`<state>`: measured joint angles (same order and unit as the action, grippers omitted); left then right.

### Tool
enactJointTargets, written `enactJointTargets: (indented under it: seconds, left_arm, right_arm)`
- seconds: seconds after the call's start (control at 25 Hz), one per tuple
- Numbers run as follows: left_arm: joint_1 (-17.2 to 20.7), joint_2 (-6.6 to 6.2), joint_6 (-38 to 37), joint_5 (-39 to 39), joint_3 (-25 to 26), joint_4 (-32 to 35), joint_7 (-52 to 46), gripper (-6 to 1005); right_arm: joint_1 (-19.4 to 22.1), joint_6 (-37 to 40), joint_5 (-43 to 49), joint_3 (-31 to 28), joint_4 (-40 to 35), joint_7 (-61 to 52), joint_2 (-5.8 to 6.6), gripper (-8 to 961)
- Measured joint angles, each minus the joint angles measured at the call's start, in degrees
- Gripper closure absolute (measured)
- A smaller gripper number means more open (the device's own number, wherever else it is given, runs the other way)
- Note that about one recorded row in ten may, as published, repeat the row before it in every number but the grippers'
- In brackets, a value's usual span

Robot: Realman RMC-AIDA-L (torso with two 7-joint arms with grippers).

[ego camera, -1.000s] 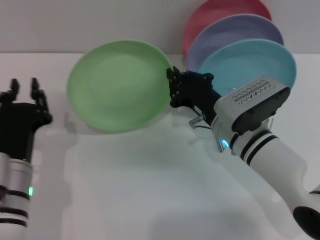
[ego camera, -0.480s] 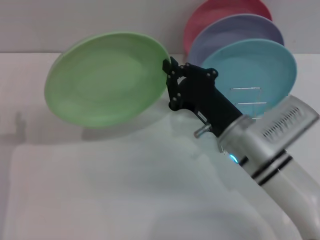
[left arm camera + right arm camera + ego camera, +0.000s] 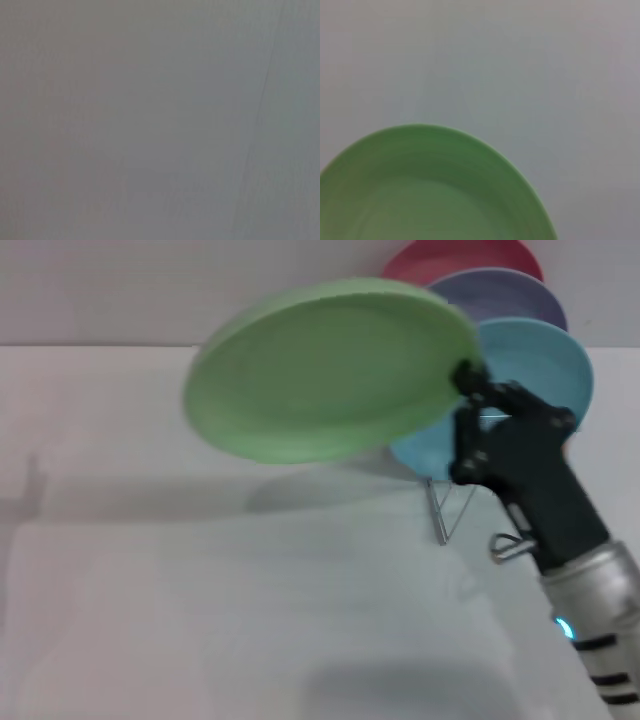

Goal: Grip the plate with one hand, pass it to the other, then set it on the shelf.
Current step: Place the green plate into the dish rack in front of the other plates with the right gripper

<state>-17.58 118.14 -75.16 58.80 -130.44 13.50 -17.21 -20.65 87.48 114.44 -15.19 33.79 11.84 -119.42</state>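
While the right end effector [image 3: 468,380] clamps the green plate [image 3: 330,370] by its rim, aloft beside the shelf [image 3: 445,510], it could pivot loose or hit the turquoise plate [image 3: 540,365].

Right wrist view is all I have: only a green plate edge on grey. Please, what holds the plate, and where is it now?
Observer: The right pincer grips the green plate at its rim, lifted above the table.
Operator: Is the rack near?
Observer: Yes. The wire shelf stands just beside the pincer, under the plate's right side, with a turquoise plate in it.
Operator: Are other plates there too?
Observer: A lavender plate and a pink plate stand behind the turquoise one.
Operator: And the left arm?
Observer: It is not in the head view; the left wrist view shows only plain grey.
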Motion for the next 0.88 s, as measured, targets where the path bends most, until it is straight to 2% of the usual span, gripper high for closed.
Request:
enactJointTargets:
  seconds: [0.04,0.24,0.6,0.88]
  left_arm:
    - [-0.15,0.00,0.11,-0.12,-0.09,-0.01,-0.02,208]
    - [-0.56,0.02,0.60,-1.06,-0.56,-0.06,-0.10,181]
    - [-0.51,0.10,0.64,-3.30,-0.43,-0.13,-0.14,181]
    - [0.53,0.41,1.28,-3.38,-0.71,0.90,-0.17,181]
  right_arm:
    - [1.86,2.01,-0.29,-0.60,-0.61,0.04,0.10,902]
    - [5.25,6.57,-0.42,-1.61,-4.09,-0.19,0.15,897]
    - [6.25,7.55,-0.52,-2.83,-8.56,-1.67,0.33,888]
    - [7.30,8.10,-0.54,-3.83,-14.17,-8.16,0.41,880]
